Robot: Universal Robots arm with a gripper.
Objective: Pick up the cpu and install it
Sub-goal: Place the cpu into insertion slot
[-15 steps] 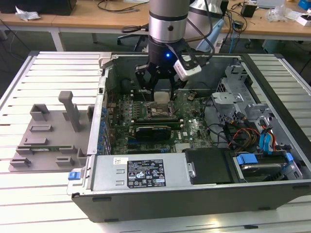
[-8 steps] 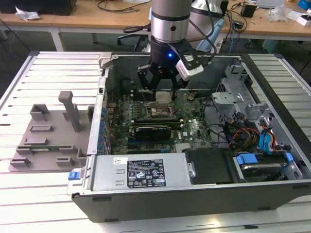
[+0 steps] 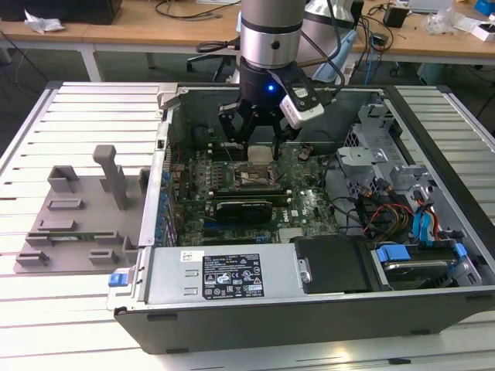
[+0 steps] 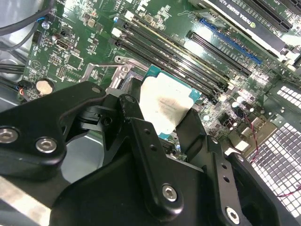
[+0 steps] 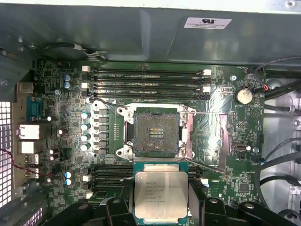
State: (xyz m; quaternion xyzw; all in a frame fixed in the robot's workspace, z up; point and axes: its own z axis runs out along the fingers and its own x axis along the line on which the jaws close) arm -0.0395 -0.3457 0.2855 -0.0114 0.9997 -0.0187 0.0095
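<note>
The cpu (image 5: pixel 160 194), a flat square chip with a silver-grey top plate and a teal rim, hangs between my black fingers (image 4: pixel 133 109). My gripper (image 3: pixel 260 145) is shut on the cpu (image 4: pixel 165 106) and hovers inside the open computer case, a little above the green motherboard (image 5: pixel 221 117). In the first wrist view the open socket (image 5: pixel 156 132), with its metal frame and raised lever, lies just beyond the chip's far edge. In the exterior view the cpu (image 3: pixel 261 154) sits just above and behind the socket (image 3: pixel 249 179).
Memory slots (image 5: pixel 146 80) run on both sides of the socket. A black expansion card (image 3: pixel 244 209), cable bundles (image 3: pixel 387 212) and drive bays (image 3: pixel 418 263) fill the case. A grey fixture tray (image 3: pixel 77 216) lies outside the case on the exterior view's left.
</note>
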